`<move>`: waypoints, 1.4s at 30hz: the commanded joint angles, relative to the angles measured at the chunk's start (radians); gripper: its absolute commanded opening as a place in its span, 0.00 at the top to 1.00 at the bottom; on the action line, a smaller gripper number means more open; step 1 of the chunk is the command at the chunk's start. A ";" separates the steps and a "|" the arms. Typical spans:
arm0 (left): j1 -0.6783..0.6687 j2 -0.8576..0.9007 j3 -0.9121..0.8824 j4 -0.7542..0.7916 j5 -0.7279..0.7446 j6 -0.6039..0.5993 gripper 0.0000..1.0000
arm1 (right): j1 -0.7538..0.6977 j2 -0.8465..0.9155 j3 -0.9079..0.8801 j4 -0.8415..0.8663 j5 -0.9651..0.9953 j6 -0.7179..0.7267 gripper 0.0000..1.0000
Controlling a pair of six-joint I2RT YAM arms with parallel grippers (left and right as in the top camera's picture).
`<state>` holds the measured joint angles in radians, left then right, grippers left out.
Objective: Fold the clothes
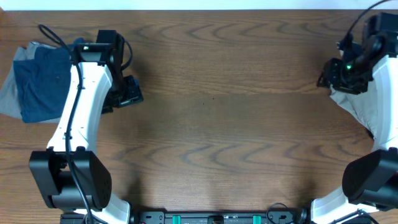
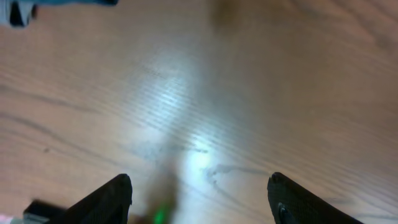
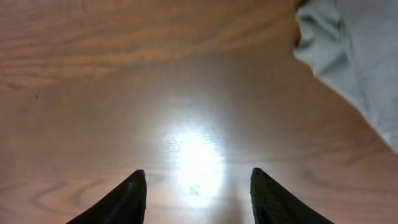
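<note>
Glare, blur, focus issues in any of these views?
Right wrist: bright hotspot on the table by the right tool, pale cloth slightly soft. Left wrist: whole frame blurred, milder sheen. Overhead: sharp, evenly lit, no glare.

Bright overhead light; glare patches on table (image 3: 193,155) in wrist views; left wrist view blurred.

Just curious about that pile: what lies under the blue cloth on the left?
A grey garment peeks out beneath the navy blue garment, along its left and top edges. The rest underneath is covered; the left arm hides its right side.
</note>
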<state>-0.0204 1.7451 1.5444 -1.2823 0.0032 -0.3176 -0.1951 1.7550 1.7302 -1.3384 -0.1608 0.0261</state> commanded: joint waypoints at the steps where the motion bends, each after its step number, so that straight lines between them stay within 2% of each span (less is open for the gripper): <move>1: 0.002 -0.013 -0.002 -0.011 -0.019 -0.017 0.29 | 0.033 -0.096 -0.064 0.042 0.034 0.037 0.48; 5: 0.001 -0.054 -0.006 -0.027 -0.018 -0.017 0.29 | 0.048 -0.238 -0.243 0.159 0.034 0.040 0.47; 11: 0.001 -0.240 -0.104 0.023 -0.018 -0.017 0.29 | 0.051 -0.531 -0.559 0.333 0.050 0.040 0.42; 15: 0.001 -0.426 -0.229 0.102 -0.019 -0.018 0.28 | 0.051 -0.734 -0.719 0.386 0.049 0.040 0.25; 17: 0.001 -0.524 -0.294 0.142 -0.019 -0.018 0.29 | 0.051 -0.832 -0.777 0.383 0.049 0.040 0.04; 18: 0.001 -0.574 -0.328 0.161 -0.019 -0.022 0.29 | 0.051 -0.877 -0.799 0.378 0.049 0.040 0.01; 19: 0.002 -0.621 -0.360 0.180 -0.019 -0.029 0.28 | 0.051 -0.920 -0.818 0.373 0.051 0.040 0.01; 20: 0.002 -0.657 -0.383 0.195 -0.019 -0.029 0.09 | 0.051 -0.953 -0.832 0.367 0.057 0.040 0.01; 21: 0.002 -0.692 -0.406 0.208 -0.019 -0.029 0.02 | 0.051 -0.988 -0.845 0.357 0.056 0.040 0.01; 27: 0.002 -0.788 -0.439 0.235 -0.019 -0.029 0.02 | 0.051 -1.103 -0.861 0.248 0.056 0.040 0.01; 33: 0.002 -0.789 -0.439 0.233 -0.019 -0.029 0.02 | 0.051 -1.108 -0.861 0.180 0.056 0.040 0.01; 42: 0.002 -0.784 -0.439 0.233 -0.019 -0.029 0.02 | 0.051 -1.109 -0.861 0.175 0.056 0.040 0.01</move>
<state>-0.0208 0.9596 1.1126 -1.0489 -0.0051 -0.3405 -0.1558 0.6476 0.8791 -1.1606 -0.1112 0.0639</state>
